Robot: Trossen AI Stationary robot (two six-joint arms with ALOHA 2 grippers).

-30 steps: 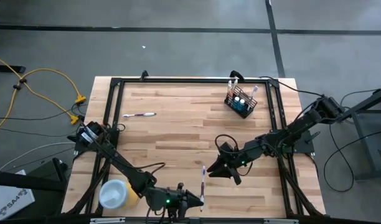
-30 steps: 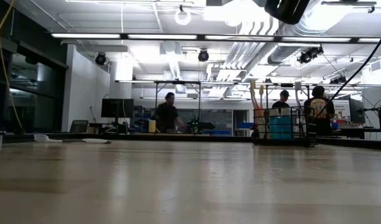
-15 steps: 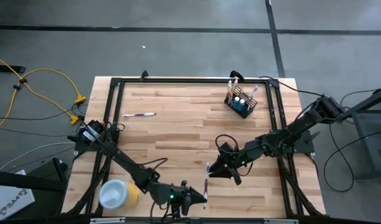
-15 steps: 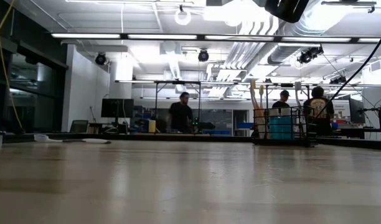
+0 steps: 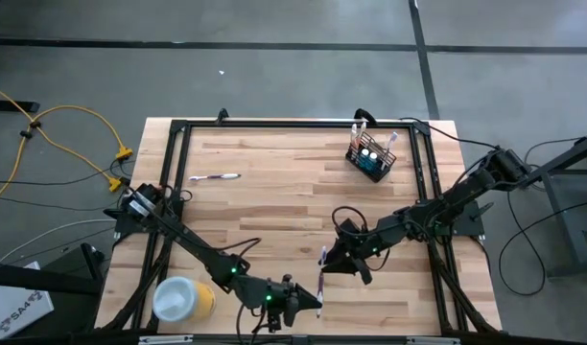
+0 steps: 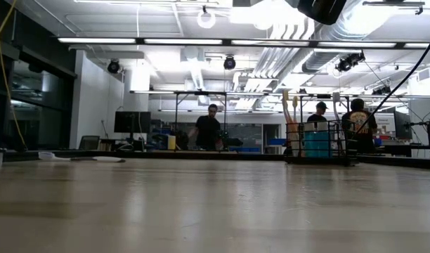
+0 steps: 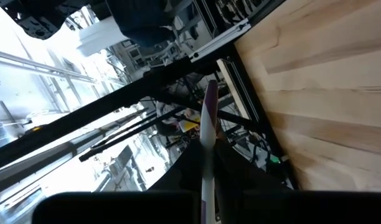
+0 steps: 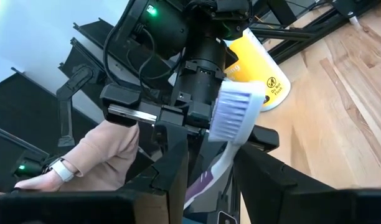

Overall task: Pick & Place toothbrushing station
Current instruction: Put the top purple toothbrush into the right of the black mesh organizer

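A pale toothbrush (image 5: 320, 278) with purple on its handle hangs above the table's near middle, with my left gripper (image 5: 315, 307) shut on it. Its bristled head (image 8: 235, 112) stands just in front of my right gripper (image 5: 330, 261). That gripper is open, its fingers on either side of the handle (image 8: 203, 177); I cannot tell if they touch it. The black mesh holder (image 5: 371, 158) stands at the far right with two blue tubes and several brushes upright in it. Another toothbrush (image 5: 215, 177) lies flat at the far left. My left gripper pinches the toothbrush's handle (image 7: 206, 180) near its tail end between its two fingers. The fingers come about level from the table's left and lie across the brush. The brush is lifted clear of the table, its head end toward the far side and the right gripper.
A yellow cylinder with a white top (image 5: 183, 297) stands at the near left corner beside the left arm. A black frame (image 5: 293, 124) runs around the tabletop. The middle of the wooden table (image 5: 274, 211) is bare. People stand in the room beyond.
My left gripper has gone toward the table's right edge with the toothbrush, still shut on it. The brush has come closer to my right gripper, which has kept still.
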